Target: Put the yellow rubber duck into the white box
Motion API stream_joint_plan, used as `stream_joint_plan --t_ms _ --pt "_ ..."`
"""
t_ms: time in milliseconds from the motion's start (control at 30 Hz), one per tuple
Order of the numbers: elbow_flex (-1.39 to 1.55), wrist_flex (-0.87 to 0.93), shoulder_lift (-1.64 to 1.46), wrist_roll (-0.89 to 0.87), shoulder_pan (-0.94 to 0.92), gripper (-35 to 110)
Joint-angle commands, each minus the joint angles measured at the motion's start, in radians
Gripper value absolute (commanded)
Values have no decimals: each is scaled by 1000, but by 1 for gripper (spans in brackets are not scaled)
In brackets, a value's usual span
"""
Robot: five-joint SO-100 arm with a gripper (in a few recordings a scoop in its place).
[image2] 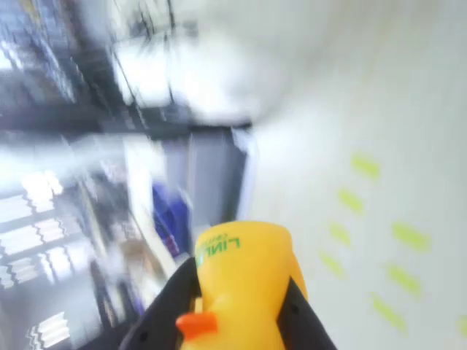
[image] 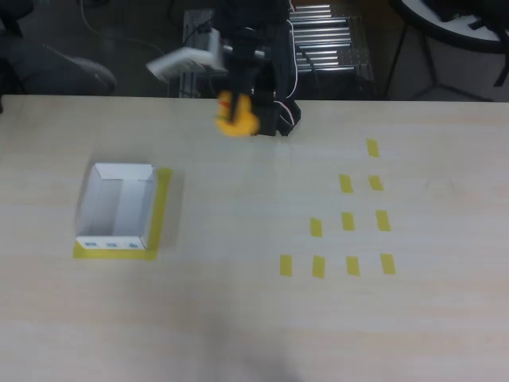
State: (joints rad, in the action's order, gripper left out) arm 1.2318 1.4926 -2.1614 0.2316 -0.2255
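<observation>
Up at the far edge of the table point(image: 254, 318), overhead view: the black arm point(image: 254, 48) reaches out from its base there, and the gripper point(image: 237, 111) hangs above the surface with the yellow rubber duck point(image: 236, 115) clamped between its fingers. The picture is smeared with blur around the arm. From the wrist view, the duck point(image2: 244, 284) sits right in the jaws, smooth and rounded, glossy orange-yellow, a small red-orange beak poking toward the lower left and green lettering printed on its body. Dark fingers point(image2: 164, 306) press against both flanks. Over near the table's left edge, well apart from the duck, sits the white box point(image: 117, 208): a rectangular cardboard tray, thin upright walls, blue-green marks on its near short wall, resting on a yellow tape outline point(image: 161, 208). Flat yellow tape rectangles point(image: 347, 221) dot the pale wood-grain right half.
</observation>
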Motion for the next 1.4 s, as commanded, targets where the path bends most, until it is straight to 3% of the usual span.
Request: stream_joint_plan --t_ms 0,200,433,700,1133,1367 --pt "262 -179 -149 28 -344 0" --pt "442 -407 -43 34 -569 0" --pt "288 -529 356 89 -669 0" --pt "255 -723 626 150 -693 0" --pt "256 -833 810 298 -681 0" --pt "281 -839 821 425 -673 14"
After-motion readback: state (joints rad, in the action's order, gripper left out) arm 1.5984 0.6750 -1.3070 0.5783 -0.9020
